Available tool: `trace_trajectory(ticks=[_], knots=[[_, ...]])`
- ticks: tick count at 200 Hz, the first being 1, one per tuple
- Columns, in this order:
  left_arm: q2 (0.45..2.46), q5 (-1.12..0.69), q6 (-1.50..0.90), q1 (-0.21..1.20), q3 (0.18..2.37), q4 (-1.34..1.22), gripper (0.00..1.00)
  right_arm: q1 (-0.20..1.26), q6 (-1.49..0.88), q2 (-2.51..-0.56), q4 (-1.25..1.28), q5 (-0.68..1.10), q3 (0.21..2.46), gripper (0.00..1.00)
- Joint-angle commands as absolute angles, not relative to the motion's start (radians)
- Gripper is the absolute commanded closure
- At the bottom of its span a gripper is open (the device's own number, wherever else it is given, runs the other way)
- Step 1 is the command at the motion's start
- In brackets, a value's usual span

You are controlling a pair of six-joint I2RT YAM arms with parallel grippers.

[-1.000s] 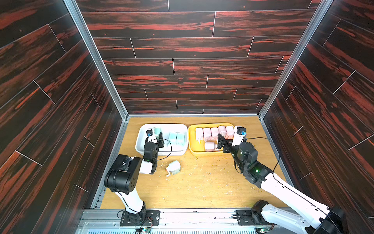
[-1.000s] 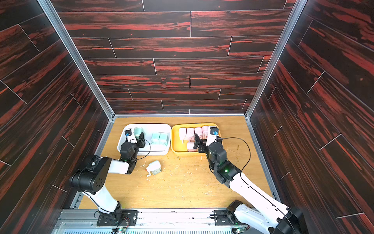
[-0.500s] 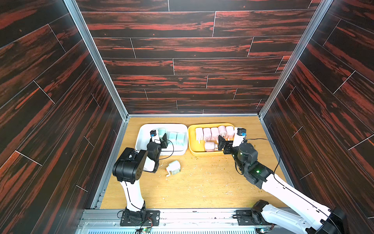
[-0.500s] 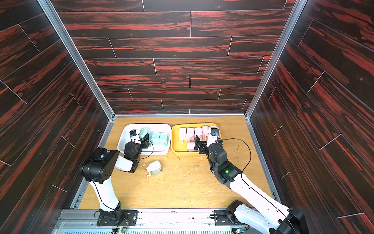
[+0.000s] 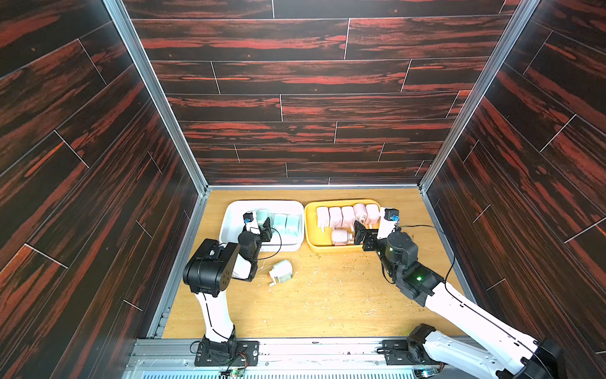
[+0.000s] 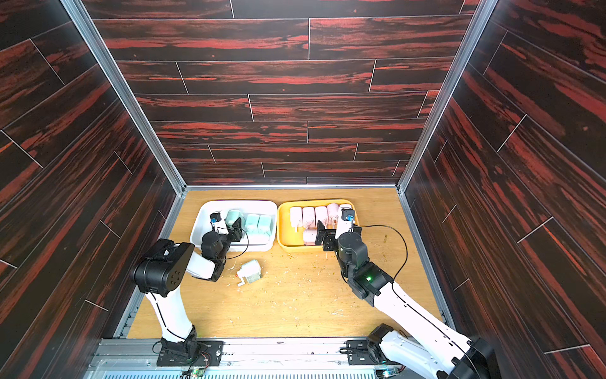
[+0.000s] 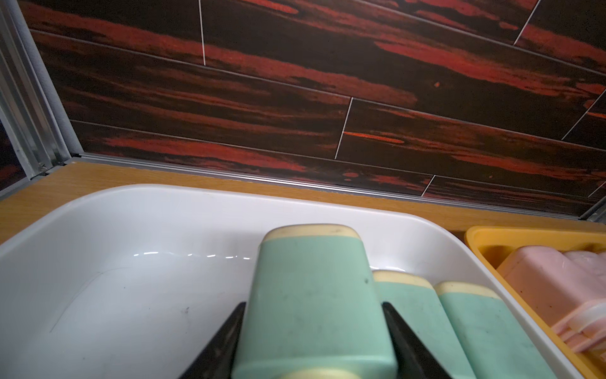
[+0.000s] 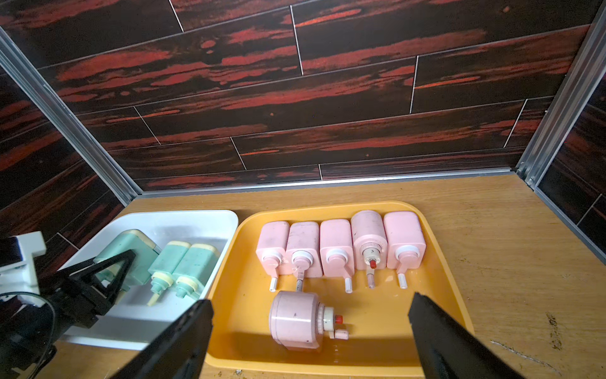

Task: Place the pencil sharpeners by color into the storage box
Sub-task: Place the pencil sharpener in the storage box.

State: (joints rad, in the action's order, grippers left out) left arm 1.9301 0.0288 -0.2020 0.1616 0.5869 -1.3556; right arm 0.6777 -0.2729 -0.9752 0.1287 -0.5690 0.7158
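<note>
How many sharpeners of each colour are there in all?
Pink sharpeners: 6, all in the yellow tray.
Green sharpeners: 4, two lying in the white tray, one held over it by the left gripper, one on the table.
Total: 10.

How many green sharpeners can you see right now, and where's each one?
4. Two mint green plastic sharpeners lie side by side in the white plastic bin; a third is held over the bin in the left gripper jaws; the fourth lies on the wooden table.
</note>
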Motion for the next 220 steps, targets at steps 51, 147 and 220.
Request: trace_trajectory(ticks=[51, 147, 220], knots=[[1.92, -0.011, -0.176, 0.158, 0.585, -1.409, 0.33, 0.68, -0.27, -0.937, 0.115, -0.578, 0.724, 0.02], [1.915, 0.058, -0.207, 0.158, 0.583, -1.408, 0.21, 0.68, -0.261, -0.922, 0.111, -0.581, 0.732, 0.02], [1.56, 0.162, -0.304, 0.158, 0.631, -0.735, 0.0, 0.68, -0.251, -0.955, 0.09, -0.551, 0.741, 0.02]])
